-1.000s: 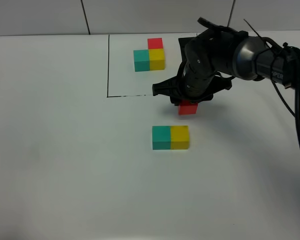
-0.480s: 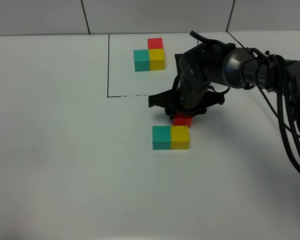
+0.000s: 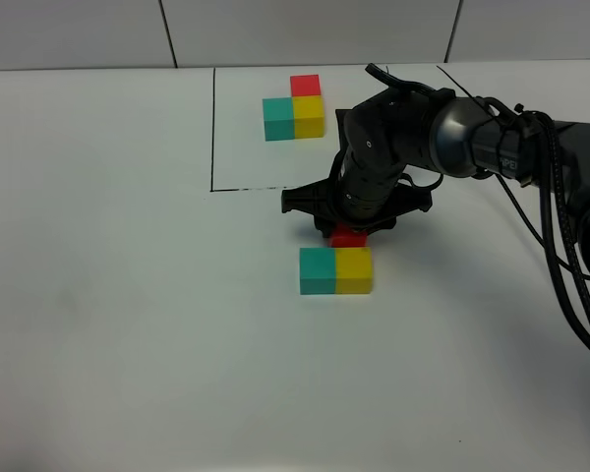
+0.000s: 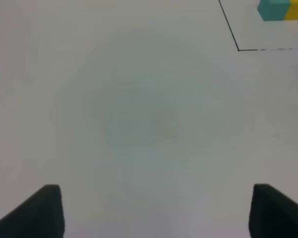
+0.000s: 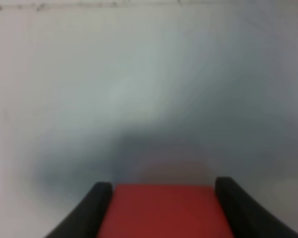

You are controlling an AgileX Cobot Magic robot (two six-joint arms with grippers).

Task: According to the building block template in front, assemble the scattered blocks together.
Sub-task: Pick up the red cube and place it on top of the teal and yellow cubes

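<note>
Right now the right gripper (image 3: 349,230) sits just above the middle of the exterior frame, its fingers pinching the red cube (image 3: 348,237). The right wrist view confirms the hold: the red cube (image 5: 164,210) fills the gap in the right gripper (image 5: 163,191), with a dark finger pressed to each flank. Seen from the exterior camera, that cube's lower edge meets the upper edge of the yellow cube (image 3: 354,270); whether the two touch, or whether the red one rests on the worktop (image 3: 128,295), cannot be told. The yellow cube stands flush against the teal cube (image 3: 318,270) to its left, and the pair sits at frame centre. The right arm (image 3: 452,138) comes in from the right edge.

Toward the upper middle of the frame is the building block template (image 3: 295,108): teal and yellow side by side, red above the yellow, with a thin black outline (image 3: 212,128) running down its left and along beneath it.

The left gripper (image 4: 156,188) is out of the exterior frame. Its own wrist view shows its fingers (image 4: 49,208) spread wide over bare worktop with nothing between them, and a corner of the outline and the template's teal and yellow cubes (image 4: 280,9) are also visible.
</note>
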